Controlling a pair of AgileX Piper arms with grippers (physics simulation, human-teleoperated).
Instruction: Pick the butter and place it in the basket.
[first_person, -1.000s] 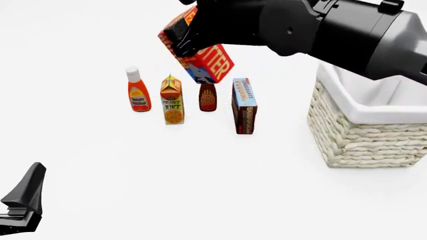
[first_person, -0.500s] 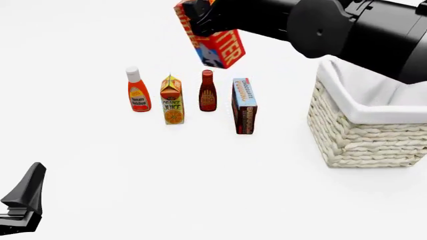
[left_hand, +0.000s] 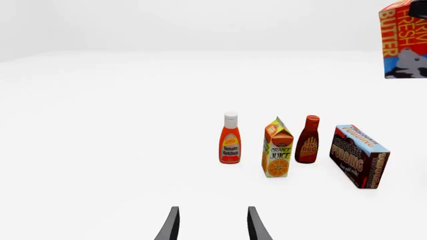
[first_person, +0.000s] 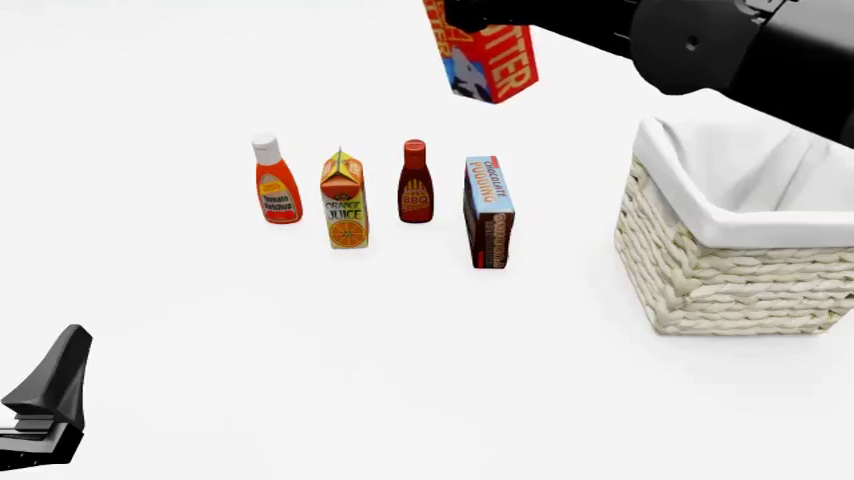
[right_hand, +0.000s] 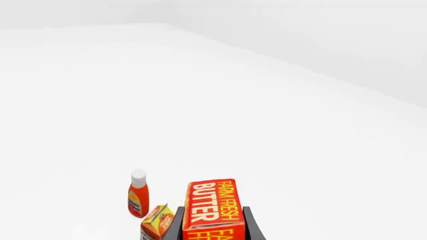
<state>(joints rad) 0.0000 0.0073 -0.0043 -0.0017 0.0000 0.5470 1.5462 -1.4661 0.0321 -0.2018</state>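
The butter (first_person: 483, 55), a red box with yellow lettering and a blue cow patch, hangs high above the table, to the left of the basket (first_person: 727, 270). My right gripper (right_hand: 212, 222) is shut on it, one black finger on each side of the box (right_hand: 212, 205). The basket is pale wicker with a white lining and stands at the right. The left wrist view shows the butter (left_hand: 403, 40) in the air above the groceries. My left gripper (left_hand: 212, 227) is open and holds nothing, low at the near left (first_person: 47, 400).
A row of groceries stands mid-table: a ketchup bottle (first_person: 276, 182), an orange juice carton (first_person: 344, 200), a BBQ sauce bottle (first_person: 415, 183) and a chocolate pudding box (first_person: 489, 210). The black right arm (first_person: 721, 50) spans the top right above the basket.
The right arm has carried the butter upward and to the right, away from the grocery row and closer to the basket. The left arm has stayed still.
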